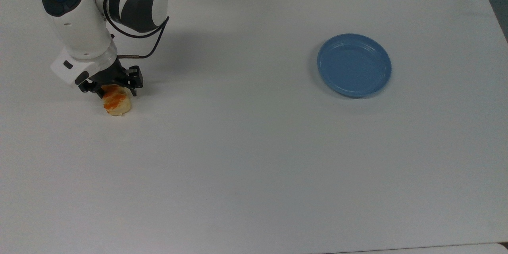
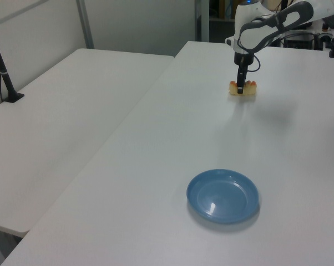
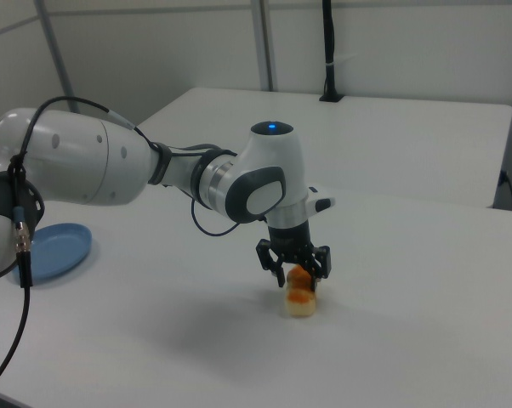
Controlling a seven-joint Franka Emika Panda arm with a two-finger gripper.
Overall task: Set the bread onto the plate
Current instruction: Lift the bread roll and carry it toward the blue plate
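On the white bench point(image 1: 254, 158) lie one bread point(image 1: 116, 104) and one blue plate point(image 1: 354, 65), well apart, the bread toward the top view's left and the plate toward the top view's right. One end effector point(image 1: 112, 91) is lowered over the bread's far end, its two fingers spread apart, one on each side of the bun, not closed on it. From the right view the end effector point(image 3: 293, 274) straddles the bread point(image 3: 301, 299), which rests on the bench.
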